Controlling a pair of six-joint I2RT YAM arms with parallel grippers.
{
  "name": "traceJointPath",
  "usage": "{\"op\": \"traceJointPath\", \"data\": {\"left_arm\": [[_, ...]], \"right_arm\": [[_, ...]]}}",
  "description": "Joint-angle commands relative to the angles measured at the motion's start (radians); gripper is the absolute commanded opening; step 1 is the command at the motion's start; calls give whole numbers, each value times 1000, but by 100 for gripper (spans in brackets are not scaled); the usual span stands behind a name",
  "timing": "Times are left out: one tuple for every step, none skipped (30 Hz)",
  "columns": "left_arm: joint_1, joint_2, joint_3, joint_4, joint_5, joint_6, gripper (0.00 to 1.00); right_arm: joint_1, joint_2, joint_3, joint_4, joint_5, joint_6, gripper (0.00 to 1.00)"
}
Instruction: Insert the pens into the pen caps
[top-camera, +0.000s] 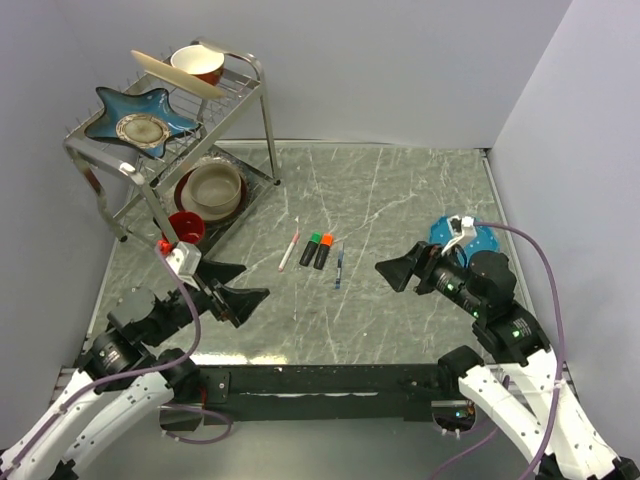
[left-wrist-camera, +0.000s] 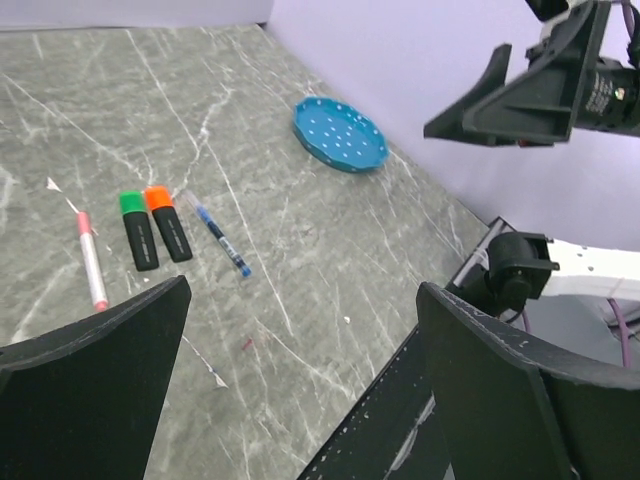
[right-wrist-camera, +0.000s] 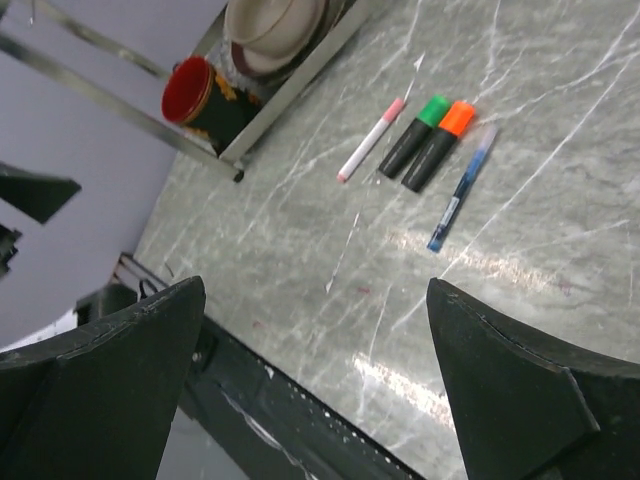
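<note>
Hovering high over the desk (top-camera: 400, 190), the left gripper (top-camera: 238, 284) is near the foot of the metal rack (top-camera: 269, 130) and the right gripper (top-camera: 392, 272) is farther from it; both point inward, fingers wide and holding nothing. Between them lie the white-pink pen (top-camera: 289, 250), nearest the rack, then the green-capped marker (top-camera: 311, 248), the orange-capped marker (top-camera: 323, 251) and the blue ballpoint (top-camera: 339, 266). I cannot tell if the ballpoint is capped. From above, the right arm half hides the blue dish (left-wrist-camera: 340, 135). The rack holds a beige bowl (top-camera: 215, 188) and a red cup (top-camera: 186, 228).

The left tool (left-wrist-camera: 303, 300) has its fingers spread wide above the grey marbled desk (left-wrist-camera: 300, 230). Beyond them lie a white-pink pen (left-wrist-camera: 91, 262), a green-capped black marker (left-wrist-camera: 138, 232), an orange-capped black marker (left-wrist-camera: 169, 224) and a blue ballpoint (left-wrist-camera: 222, 238), side by side. Farther off sits a blue dotted dish (left-wrist-camera: 340, 134), with the right tool (left-wrist-camera: 465, 95) hanging spread above the desk.
</note>
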Motion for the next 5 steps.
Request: {"op": "traceJointPath", "data": {"left_arm": [[-3, -14, 6, 18, -50, -8, 99], [-3, -14, 7, 17, -52, -8, 99], [-3, -12, 7, 17, -50, -7, 99], [-3, -9, 7, 17, -49, -8, 99], [-3, -6, 7, 17, -47, -10, 99]], "right_arm": [[4, -28, -3, -3, -65, -44, 100], [5, -34, -8, 11, -75, -47, 100], [5, -37, -8, 16, -84, -47, 100], [4, -39, -8, 17, -84, -41, 100], [5, -42, -10, 31, -87, -37, 100]]}}
